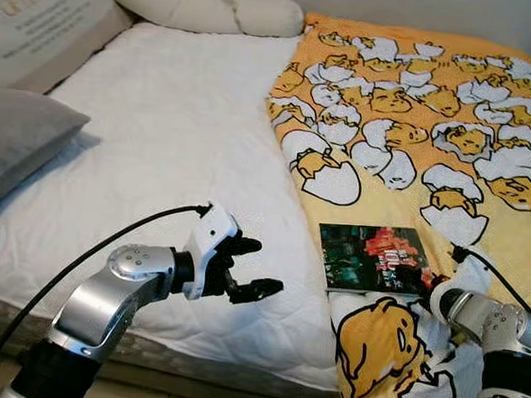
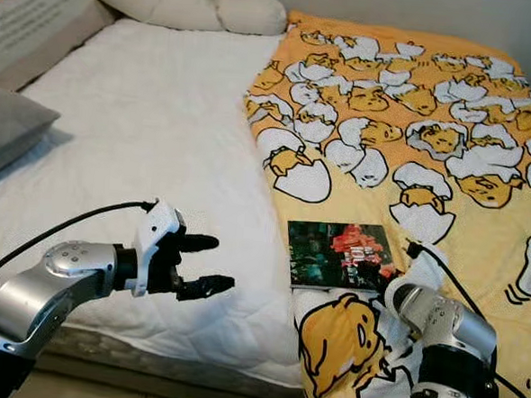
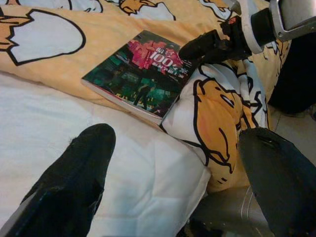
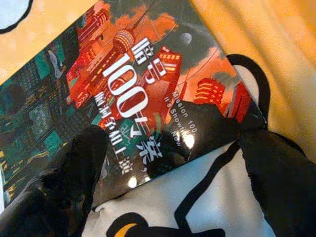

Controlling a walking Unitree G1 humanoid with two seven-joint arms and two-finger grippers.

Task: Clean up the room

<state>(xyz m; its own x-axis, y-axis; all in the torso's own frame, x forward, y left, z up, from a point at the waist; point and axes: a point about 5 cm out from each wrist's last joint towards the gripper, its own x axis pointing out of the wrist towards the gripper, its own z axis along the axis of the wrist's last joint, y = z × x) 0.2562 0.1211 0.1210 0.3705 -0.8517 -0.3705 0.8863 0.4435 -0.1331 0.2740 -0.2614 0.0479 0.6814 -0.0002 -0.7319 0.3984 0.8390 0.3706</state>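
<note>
Book (image 1: 375, 257), glossy red-and-teal cover, apparently touched by right gripper (image 4: 173, 163) fingers spread wide.

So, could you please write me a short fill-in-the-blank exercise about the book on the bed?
1. The book lies on the ____ blanket.
2. The ____ gripper is at the book's corner.
3. The left gripper hovers over the ____ mattress cover, fingers open.

Missing words: yellow; right; white

Bed (image 1: 160, 147) with blanket (image 1: 450, 129) (yellow), book (image 1: 370, 257), pillows (image 1: 21, 134).
</note>
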